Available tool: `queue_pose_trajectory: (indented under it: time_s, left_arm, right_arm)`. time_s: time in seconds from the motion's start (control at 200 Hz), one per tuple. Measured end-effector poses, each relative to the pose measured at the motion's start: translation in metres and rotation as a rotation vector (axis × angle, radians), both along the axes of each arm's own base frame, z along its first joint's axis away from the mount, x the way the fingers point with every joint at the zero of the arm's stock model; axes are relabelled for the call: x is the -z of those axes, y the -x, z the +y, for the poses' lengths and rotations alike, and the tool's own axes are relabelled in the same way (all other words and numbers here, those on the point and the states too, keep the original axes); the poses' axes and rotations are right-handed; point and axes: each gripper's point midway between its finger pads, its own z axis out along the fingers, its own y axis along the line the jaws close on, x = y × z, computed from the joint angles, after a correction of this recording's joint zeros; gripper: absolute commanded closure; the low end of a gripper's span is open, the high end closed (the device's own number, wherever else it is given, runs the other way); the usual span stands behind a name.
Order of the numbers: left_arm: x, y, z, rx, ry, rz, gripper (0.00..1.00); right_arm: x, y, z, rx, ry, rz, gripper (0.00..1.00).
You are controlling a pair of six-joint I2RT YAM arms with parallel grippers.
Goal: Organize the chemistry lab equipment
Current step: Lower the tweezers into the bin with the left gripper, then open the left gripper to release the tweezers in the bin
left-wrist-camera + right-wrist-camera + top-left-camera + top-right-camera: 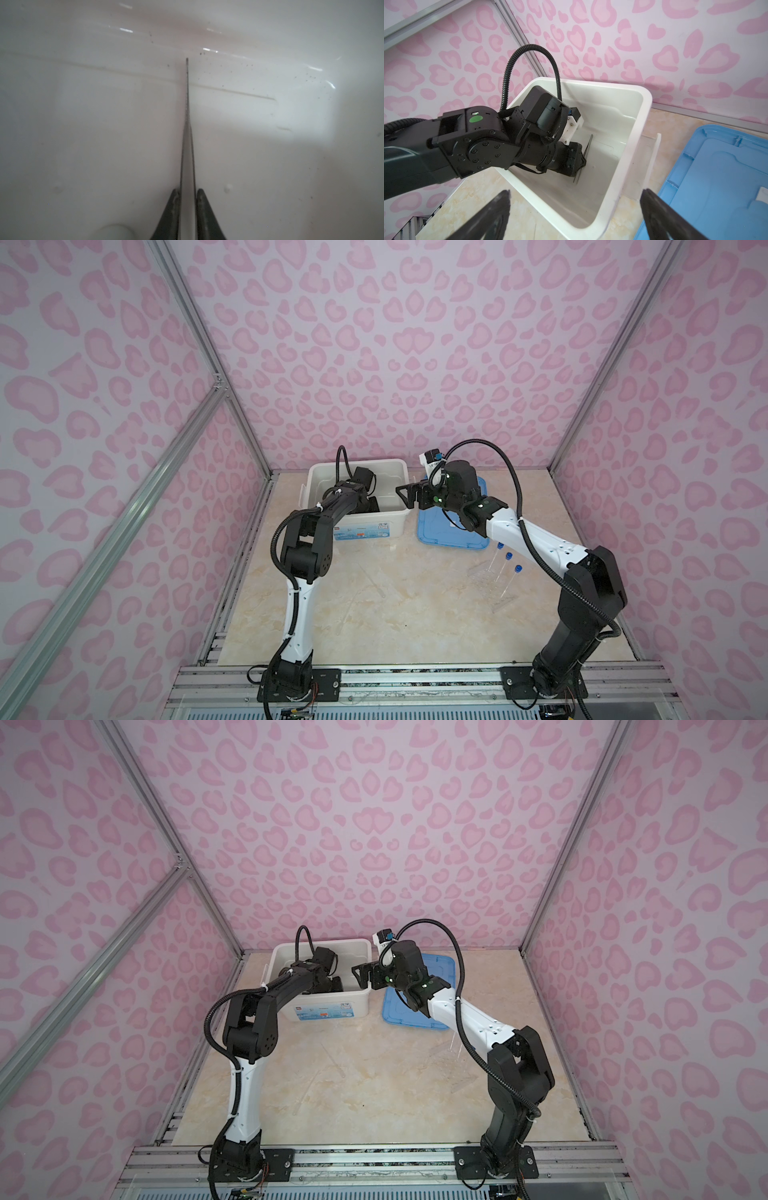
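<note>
The white bin [395, 522] sits at 11 o'clock on the worktop [415, 614], and the right gripper [409, 497] hovers wide and empty at its 3 o'clock rim. Down inside it, the left gripper [187, 190] is narrow, pinching the metal tweezers [187, 124].

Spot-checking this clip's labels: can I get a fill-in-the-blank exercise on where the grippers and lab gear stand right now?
1. The left gripper, with the metal tweezers between its fingers, is ____ the white bin.
2. The right gripper hovers empty, its fingers wide ____.
3. The clear test tubes have ____ caps.

Missing words: inside; open; blue.
</note>
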Motion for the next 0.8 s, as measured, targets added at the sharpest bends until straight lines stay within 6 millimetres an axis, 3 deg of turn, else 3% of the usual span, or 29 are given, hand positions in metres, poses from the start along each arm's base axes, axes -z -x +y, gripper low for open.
queue_pose_trajectory:
  time_s: [0.07,0.2,0.23,0.39,0.575,0.8]
  left_arm:
    - [0.000,0.000,0.000,0.003,-0.001,-0.002,0.66]
    - [-0.004,-0.001,0.001,0.015,-0.011,-0.011,0.65]
    - [-0.004,0.000,0.002,0.016,-0.014,-0.010,0.57]
    - [-0.007,0.001,0.002,0.021,-0.016,-0.008,0.39]
    - [-0.012,0.002,0.003,0.026,-0.020,-0.011,0.24]
    - [-0.015,0.001,0.004,0.025,-0.024,-0.016,0.18]
  right_arm:
    - [-0.002,0.000,-0.001,0.001,-0.002,-0.003,0.02]
    - [-0.003,0.000,-0.004,0.006,-0.004,-0.007,0.02]
    - [-0.004,0.000,-0.005,0.007,-0.005,-0.008,0.02]
    - [-0.007,0.000,-0.005,0.008,-0.009,-0.014,0.02]
    - [-0.009,0.001,-0.006,0.008,-0.010,-0.017,0.02]
    - [-0.013,0.003,-0.007,0.009,-0.014,-0.023,0.02]
